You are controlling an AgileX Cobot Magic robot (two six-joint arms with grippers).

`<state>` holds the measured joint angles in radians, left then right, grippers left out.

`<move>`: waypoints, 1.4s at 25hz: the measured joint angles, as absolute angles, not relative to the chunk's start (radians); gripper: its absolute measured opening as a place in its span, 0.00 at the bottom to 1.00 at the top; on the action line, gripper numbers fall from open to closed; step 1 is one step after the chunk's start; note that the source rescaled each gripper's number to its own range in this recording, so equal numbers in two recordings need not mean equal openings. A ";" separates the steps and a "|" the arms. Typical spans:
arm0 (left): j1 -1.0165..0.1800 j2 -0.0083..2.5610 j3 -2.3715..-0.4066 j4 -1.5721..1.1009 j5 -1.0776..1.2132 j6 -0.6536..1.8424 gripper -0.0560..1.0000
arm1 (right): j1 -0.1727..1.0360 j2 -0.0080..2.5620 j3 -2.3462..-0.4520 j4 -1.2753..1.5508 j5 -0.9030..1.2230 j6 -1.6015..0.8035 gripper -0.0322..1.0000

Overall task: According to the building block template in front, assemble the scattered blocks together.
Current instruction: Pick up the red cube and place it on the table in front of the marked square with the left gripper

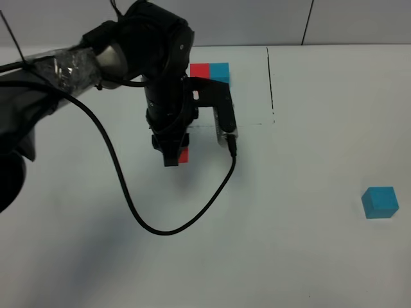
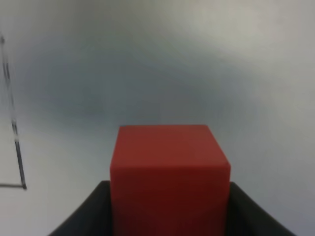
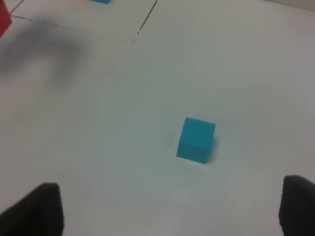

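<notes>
The template, a red and cyan bar [image 1: 210, 70], lies at the back of the table, with thin black lines [image 1: 271, 83] drawn to its right and front. My left gripper [image 1: 175, 156] points down in the middle of the table and is shut on the red cube [image 1: 185, 154]. In the left wrist view the red cube [image 2: 170, 167] fills the space between the black fingers [image 2: 83, 216]. I cannot tell whether it touches the table. The cyan cube [image 1: 380, 203] sits alone at the right. In the right wrist view my right gripper [image 3: 172, 211] is open, with the cyan cube [image 3: 196, 140] ahead of it.
A black cable [image 1: 128, 199] loops from the left arm across the white table [image 1: 289, 256]. A drawn corner mark [image 2: 19, 182] shows in the left wrist view. The red cube's edge [image 3: 4, 19] shows at the rim of the right wrist view.
</notes>
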<state>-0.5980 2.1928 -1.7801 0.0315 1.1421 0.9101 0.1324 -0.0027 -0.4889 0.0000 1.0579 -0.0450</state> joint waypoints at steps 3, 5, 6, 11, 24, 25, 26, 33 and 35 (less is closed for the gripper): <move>-0.626 2.240 -1.832 0.024 1.138 0.923 0.06 | 0.132 -0.003 -0.489 0.000 1.058 -0.045 1.00; -0.635 2.270 -1.856 0.000 1.127 0.938 0.06 | 0.132 -0.003 -0.489 0.000 1.058 -0.045 1.00; -0.637 2.280 -1.861 -0.010 1.119 0.947 0.06 | 0.132 -0.003 -0.489 0.000 1.058 -0.045 1.00; -0.644 2.318 -1.867 -0.042 1.080 0.964 0.06 | 0.132 -0.003 -0.489 0.000 1.058 -0.045 1.00; -0.644 2.350 -1.868 -0.045 1.048 0.995 0.06 | 0.132 -0.003 -0.489 0.000 1.058 -0.045 1.00; -0.644 2.350 -1.868 -0.045 1.048 1.002 0.06 | 0.132 -0.003 -0.489 0.000 1.058 -0.045 1.00; -0.644 2.350 -1.868 -0.046 1.048 1.008 0.06 | 0.132 -0.003 -0.489 0.000 1.058 -0.045 1.00; -0.644 2.350 -1.868 -0.049 1.051 1.013 0.05 | 0.132 -0.003 -0.489 0.000 1.058 -0.045 1.00; -0.644 2.350 -1.868 -0.057 1.055 1.013 0.06 | 0.132 -0.003 -0.489 0.000 1.058 -0.045 1.00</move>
<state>-0.6440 2.3499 -1.8684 -0.0571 1.0551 1.0134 0.1324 -0.0027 -0.4889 0.0000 1.0579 -0.0450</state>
